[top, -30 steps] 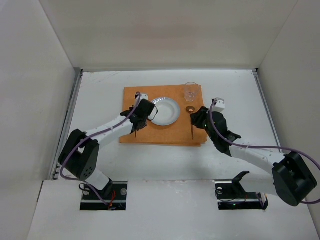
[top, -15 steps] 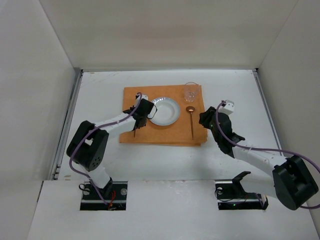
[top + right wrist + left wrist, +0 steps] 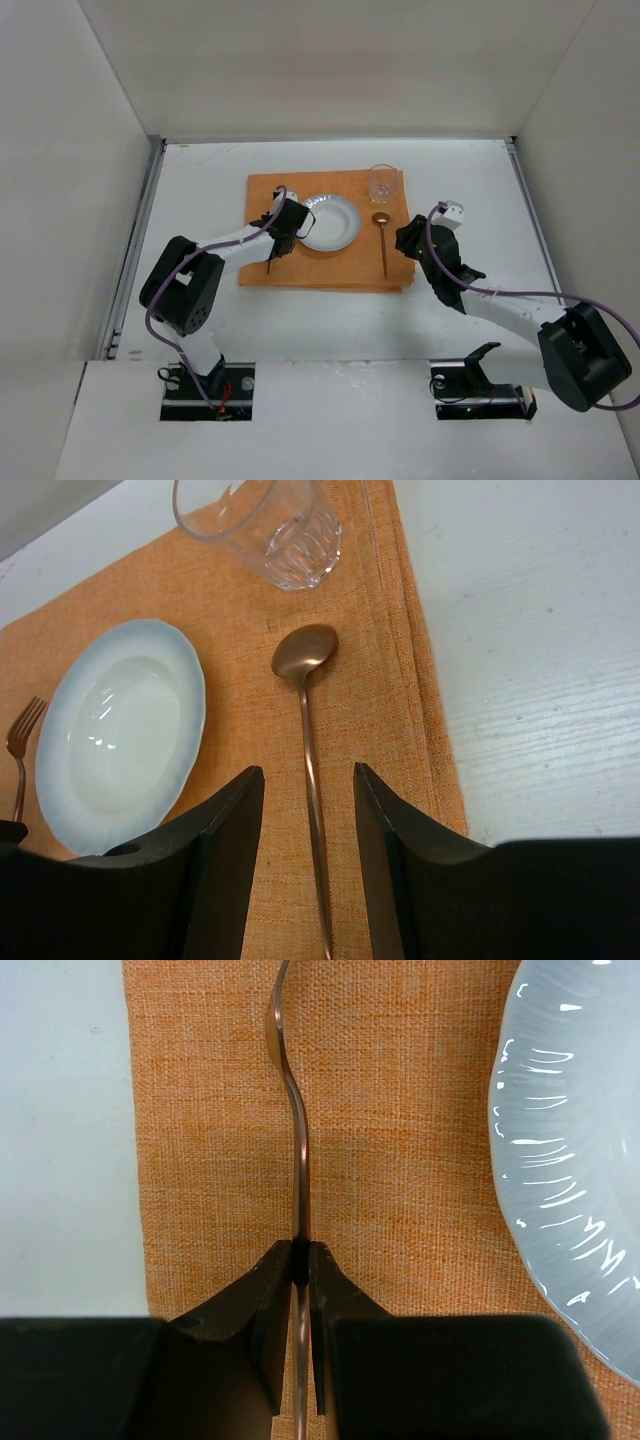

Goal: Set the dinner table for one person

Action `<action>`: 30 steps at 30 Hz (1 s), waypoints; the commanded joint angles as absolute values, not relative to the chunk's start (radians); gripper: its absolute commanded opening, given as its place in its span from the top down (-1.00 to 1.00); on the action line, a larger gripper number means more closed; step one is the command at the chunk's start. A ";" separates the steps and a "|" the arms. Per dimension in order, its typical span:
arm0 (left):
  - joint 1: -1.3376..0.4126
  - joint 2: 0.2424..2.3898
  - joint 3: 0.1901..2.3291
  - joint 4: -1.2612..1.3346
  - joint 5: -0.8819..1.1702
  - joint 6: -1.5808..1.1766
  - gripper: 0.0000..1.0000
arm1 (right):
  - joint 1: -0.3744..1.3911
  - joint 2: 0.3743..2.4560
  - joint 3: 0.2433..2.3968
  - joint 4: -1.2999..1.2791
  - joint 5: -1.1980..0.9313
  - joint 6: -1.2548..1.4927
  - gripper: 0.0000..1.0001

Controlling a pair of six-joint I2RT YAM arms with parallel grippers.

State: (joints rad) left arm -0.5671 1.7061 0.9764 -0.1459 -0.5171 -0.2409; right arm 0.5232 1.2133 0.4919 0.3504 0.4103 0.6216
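Observation:
An orange mat [image 3: 300, 265] lies on the white dinner table [image 3: 200, 180]. On it are a white plate [image 3: 330, 222], a clear glass [image 3: 381, 183], a copper spoon [image 3: 382, 240] right of the plate and a copper fork [image 3: 270, 258] left of it. My left gripper [image 3: 302, 1252] is shut on the fork's handle [image 3: 297, 1140], low over the mat [image 3: 400, 1110], with the plate [image 3: 570, 1160] to its right. My right gripper [image 3: 308, 785] is open, its jaws either side of the spoon's handle [image 3: 308, 730] without touching it. It sits at the mat's right edge in the top view [image 3: 405, 240].
In the right wrist view the glass [image 3: 265, 525] stands beyond the spoon's bowl, the plate [image 3: 120, 730] lies left and the fork's tines [image 3: 20, 735] show at the far left. White walls [image 3: 60, 150] enclose the table and metal rails [image 3: 140, 230] run along its sides.
My right gripper has drawn back to the right, off the spoon, which stays on the mat. My left arm's elbow has folded inward while its gripper stays at the fork.

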 commanded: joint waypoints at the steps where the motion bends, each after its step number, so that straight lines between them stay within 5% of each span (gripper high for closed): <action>1: -0.559 1.716 0.968 -0.129 -0.540 -0.207 0.83 | 0.521 1.224 0.515 0.414 0.394 0.624 0.06; 9: -0.558 1.744 0.969 -0.112 -0.558 -0.196 0.76 | 0.521 1.229 0.520 0.411 0.387 0.623 0.05; 17: -0.582 1.703 0.957 -0.120 -0.629 -0.196 0.27 | 0.521 1.230 0.520 0.414 0.379 0.623 0.02; 21: -0.600 1.614 0.940 -0.112 -0.643 -0.215 0.09 | 0.521 1.223 0.520 0.414 0.380 0.621 0.02; 30: -0.535 1.277 0.826 -0.020 -0.604 -0.360 0.02 | 0.521 1.198 0.508 0.417 0.382 0.629 0.05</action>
